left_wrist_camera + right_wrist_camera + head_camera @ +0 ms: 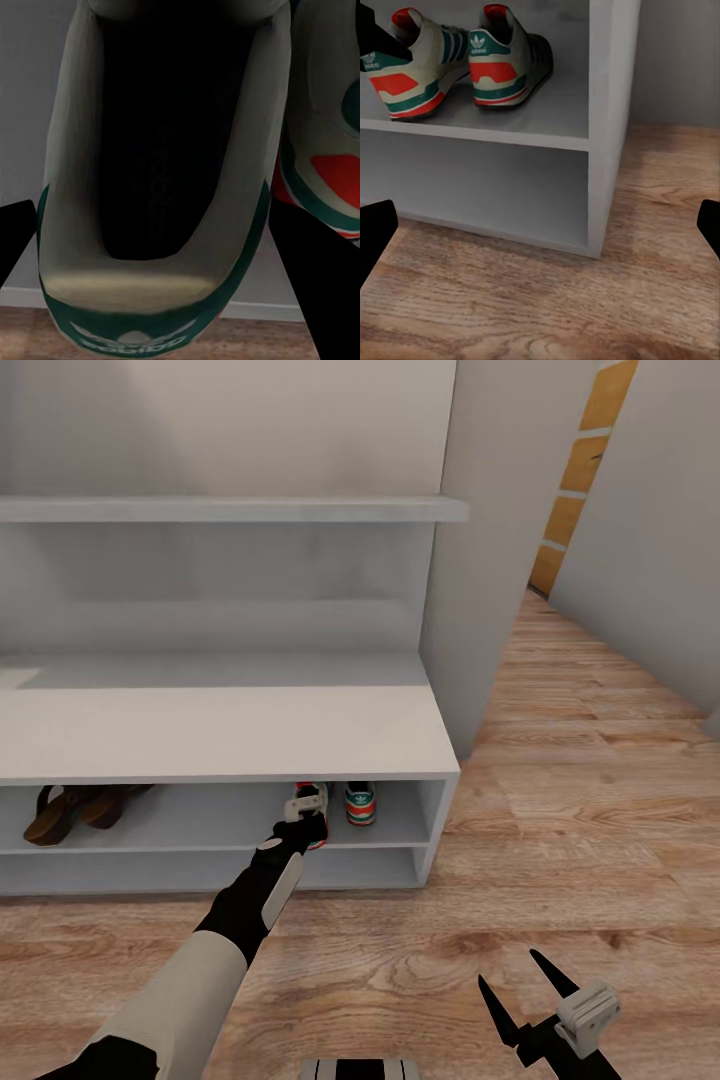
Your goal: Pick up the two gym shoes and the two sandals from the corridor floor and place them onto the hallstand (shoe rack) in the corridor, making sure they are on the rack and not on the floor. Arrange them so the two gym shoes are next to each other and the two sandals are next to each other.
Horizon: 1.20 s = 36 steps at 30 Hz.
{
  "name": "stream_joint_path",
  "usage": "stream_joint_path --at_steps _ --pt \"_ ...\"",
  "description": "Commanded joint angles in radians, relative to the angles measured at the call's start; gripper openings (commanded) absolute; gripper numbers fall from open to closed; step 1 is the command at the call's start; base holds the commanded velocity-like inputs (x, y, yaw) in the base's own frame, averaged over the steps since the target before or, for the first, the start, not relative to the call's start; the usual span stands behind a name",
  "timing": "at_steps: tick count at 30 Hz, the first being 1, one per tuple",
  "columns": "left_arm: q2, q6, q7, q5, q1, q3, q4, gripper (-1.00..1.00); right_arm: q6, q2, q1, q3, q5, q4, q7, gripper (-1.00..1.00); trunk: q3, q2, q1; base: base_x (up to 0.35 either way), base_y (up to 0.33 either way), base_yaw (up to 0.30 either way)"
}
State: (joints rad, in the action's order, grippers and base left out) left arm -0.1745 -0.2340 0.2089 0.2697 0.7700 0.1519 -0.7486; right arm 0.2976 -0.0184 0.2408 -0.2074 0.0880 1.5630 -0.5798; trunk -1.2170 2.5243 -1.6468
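The hallstand (220, 730) stands ahead on the corridor floor (580, 800). Both sandals (85, 810) lie together at the left end of its upper shoe tier. At the right end stand the two gym shoes. My left gripper (303, 818) is shut on the heel of the left gym shoe (312, 798), which sits tilted at the tier's front edge. The other gym shoe (360, 803) stands flat right beside it. The left wrist view looks into the held shoe (157, 292) between my fingers (15, 240). The right wrist view has both shoes (412, 71) (506, 56). My right gripper (507, 967) hangs open over the floor.
A grey wall panel (490, 560) rises just right of the hallstand's end wall (604, 112). The corridor runs back to the right toward an orange-panelled door (580, 470). A lower tier lies under the shoes. Open plank floor stretches to the right.
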Motion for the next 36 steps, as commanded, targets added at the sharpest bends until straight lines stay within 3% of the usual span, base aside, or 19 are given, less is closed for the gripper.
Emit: stream_joint_path --at_steps 1,36 --pt "0.0 0.0 0.0 0.0 0.0 0.0 0.0 -1.0 0.0 0.0 0.0 0.0 0.0 0.0 0.0 1.0 0.0 0.0 0.0 0.0 -0.001 0.0" --pt "0.0 0.006 -0.001 -0.001 0.0 -0.001 0.006 -1.0 0.0 0.0 0.0 0.0 0.0 0.0 -0.001 1.0 0.0 0.0 0.0 0.0 0.0 0.0"
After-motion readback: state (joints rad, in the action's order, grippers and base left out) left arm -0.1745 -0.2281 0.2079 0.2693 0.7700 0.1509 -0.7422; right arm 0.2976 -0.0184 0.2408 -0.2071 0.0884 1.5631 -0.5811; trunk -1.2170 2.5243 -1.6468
